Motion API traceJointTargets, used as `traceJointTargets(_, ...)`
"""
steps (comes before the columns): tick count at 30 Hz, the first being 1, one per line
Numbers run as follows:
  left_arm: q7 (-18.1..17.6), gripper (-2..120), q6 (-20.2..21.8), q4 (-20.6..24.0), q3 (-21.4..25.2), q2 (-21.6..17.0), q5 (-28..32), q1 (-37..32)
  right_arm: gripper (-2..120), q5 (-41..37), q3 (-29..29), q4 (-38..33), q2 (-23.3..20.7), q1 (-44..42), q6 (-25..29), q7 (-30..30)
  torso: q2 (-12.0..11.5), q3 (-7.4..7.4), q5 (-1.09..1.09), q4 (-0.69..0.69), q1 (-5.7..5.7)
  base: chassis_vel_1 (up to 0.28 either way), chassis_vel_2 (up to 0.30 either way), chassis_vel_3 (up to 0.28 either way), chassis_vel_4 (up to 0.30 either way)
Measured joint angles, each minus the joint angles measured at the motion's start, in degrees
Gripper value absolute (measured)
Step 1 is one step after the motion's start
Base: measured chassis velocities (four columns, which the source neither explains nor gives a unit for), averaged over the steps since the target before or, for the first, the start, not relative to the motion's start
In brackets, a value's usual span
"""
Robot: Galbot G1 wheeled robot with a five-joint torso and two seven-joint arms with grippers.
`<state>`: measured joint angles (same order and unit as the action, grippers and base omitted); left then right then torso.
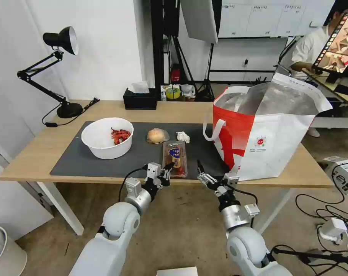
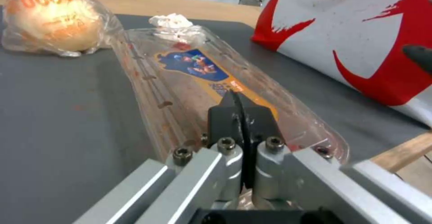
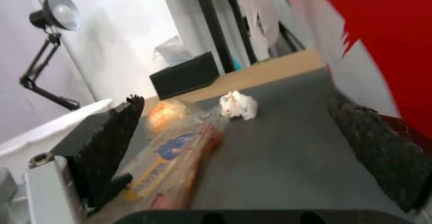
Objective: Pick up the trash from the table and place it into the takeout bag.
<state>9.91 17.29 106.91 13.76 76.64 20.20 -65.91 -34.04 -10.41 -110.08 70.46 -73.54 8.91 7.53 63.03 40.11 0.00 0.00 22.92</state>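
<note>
On the counter, far left: the white bowl (image 1: 107, 138) is sitting on the dark mat (image 1: 72, 159) of the counter (image 1: 36, 153), red shells inside.
Left-centre: the wrapped bun (image 1: 157, 135) is lying just beside the crumpled tissue (image 1: 183, 137); orange print on the wrap is showing in the left wrist view, too distorted to read.
Centre: the clear hinged tray (image 1: 175, 158) is resting flat near the front edge, blue-and-orange label on its lid, lettering illegible.
Left pincer (image 1: 167, 171): its fingers are pressing together with no gap, hovering at the tray's near end, gripping nothing.
Right pincer (image 1: 203, 175): it is spreading wide, empty, between the tray and the bag.
Right: the takeout bag (image 1: 265, 134) is standing open, round red logo on its side, its small text unreadable.
Step, as I judge it: the tray pickup is starting.
Next move, likely: one pincer needs to straddle the tray's edge, clamp it, then lift toward the bag's mouth.
</note>
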Motion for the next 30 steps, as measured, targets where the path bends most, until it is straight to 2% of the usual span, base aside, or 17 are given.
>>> traceJointTargets(2, 0.0, 0, -0.01, 0.0, 0.01, 0.0, 0.0, -0.04, 100, -0.95, 0.14, 0.0, -0.11, 0.34, -0.34, 0.15, 0.0, 0.0, 0.0, 0.0, 0.0, 0.0, 0.0, 0.0, 0.0)
traceJointTargets(5, 0.0, 0, -0.07, -0.01, 0.13, -0.01, 0.0, -0.22, 100, -8.06, 0.88, 0.19, -0.68, 2.97, -3.21, 1.35, 0.0, 0.0, 0.0, 0.0, 0.0, 0.0, 0.0, 0.0, 0.0)
traceJointTargets(9, 0.0, 0, -0.08, -0.02, 0.14, -0.01, 0.0, -0.24, 100, -10.2, 1.15, 0.48, -0.82, 3.9, -4.2, 1.78, 0.0, 0.0, 0.0, 0.0, 0.0, 0.0, 0.0, 0.0, 0.0)
traceJointTargets(10, 0.0, 0, -0.11, -0.03, 0.17, 0.01, 0.0, -0.27, 100, -13.89, 1.73, 1.23, -0.98, 5.9, -6.42, 2.6, 0.0, 0.0, 0.0, 0.0, 0.0, 0.0, 0.0, 0.0, 0.0)
traceJointTargets(16, -0.3, 0, -0.18, -0.32, 0.09, 0.21, -0.01, -0.22, 100, -19.28, 2.65, 2.28, -0.96, 9.0, -9.95, 4.13, 0.0, 0.0, 0.0, 0.01, 0.0, 0.0, 0.0, 0.0, 0.0)
traceJointTargets(30, -0.33, 0, -0.21, -0.92, -0.58, 0.54, -0.04, 0.22, 100, -21.69, 3.95, 3.41, -0.87, 11.53, -14.0, 4.47, 0.01, 0.0, 0.0, 0.0, 0.0, 0.0, 0.0, 0.0, 0.0)
